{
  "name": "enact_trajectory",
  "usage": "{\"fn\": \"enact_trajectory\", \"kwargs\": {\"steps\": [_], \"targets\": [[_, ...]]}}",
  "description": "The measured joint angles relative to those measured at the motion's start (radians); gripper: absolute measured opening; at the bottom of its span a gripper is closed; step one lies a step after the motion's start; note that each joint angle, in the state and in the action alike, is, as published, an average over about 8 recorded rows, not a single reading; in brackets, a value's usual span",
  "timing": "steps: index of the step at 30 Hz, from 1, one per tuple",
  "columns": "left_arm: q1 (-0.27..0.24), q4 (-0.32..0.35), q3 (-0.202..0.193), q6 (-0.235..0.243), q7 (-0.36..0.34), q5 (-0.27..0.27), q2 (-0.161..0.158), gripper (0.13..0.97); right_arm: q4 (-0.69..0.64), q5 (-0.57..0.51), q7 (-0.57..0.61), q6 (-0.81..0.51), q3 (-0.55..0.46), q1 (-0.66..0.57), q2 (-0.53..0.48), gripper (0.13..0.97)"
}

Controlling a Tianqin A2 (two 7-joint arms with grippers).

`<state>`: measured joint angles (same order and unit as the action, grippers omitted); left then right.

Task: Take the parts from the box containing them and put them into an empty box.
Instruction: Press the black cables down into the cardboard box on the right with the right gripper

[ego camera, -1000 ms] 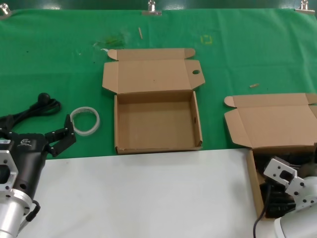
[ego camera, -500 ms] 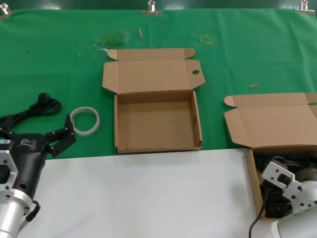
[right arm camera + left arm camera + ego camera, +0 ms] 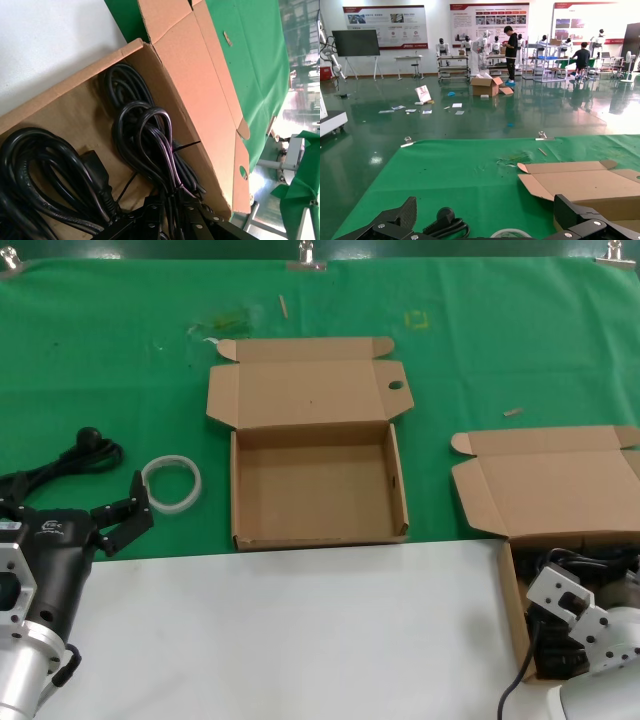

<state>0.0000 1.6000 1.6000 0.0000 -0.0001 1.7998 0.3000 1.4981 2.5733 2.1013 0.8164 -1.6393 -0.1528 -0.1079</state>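
Black knob cord: lies on the green bench at far left, not a task part, leave it.
Left claw: parked at the bench's left edge, fingers spread, holding nothing; a white ring lies just beside it.
Empty box: open at centre, lid folded back, small oval hole in one side flap; its tray holds nothing.
Box containing them: at the right edge of the bench, lid raised behind the tray.
Parts: black cords in loose coils, lying inside the right box, several overlapping.
Right claw: down inside the right box, its fingers on either side of the strands of one coil; whether they pinch it, I cannot tell.
Step in hand (judgement): picking one coil from the right box.
Advice: take the bundle at its tied middle so that the loops do not spill; lift straight up clear of the box wall and lid; check that a neighbouring coil is not dragged along.
Risk: tangled cords may come up together.
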Motion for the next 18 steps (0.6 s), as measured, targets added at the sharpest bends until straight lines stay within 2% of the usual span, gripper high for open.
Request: {"fn": "enact_trajectory", "kwargs": {"steps": [8, 18], "targets": [[0.0, 0.0, 0.0, 0.0, 0.0, 0.0, 0.0, 0.966, 0.021, 0.01, 0.003, 0.004, 0.017, 0.02, 0.005, 0.172], [0.0, 0.0, 0.0, 0.0, 0.0, 0.0, 0.0, 0.966, 0.118, 0.021, 0.011, 0.055, 0.023, 0.056, 0.013, 0.165]]}}
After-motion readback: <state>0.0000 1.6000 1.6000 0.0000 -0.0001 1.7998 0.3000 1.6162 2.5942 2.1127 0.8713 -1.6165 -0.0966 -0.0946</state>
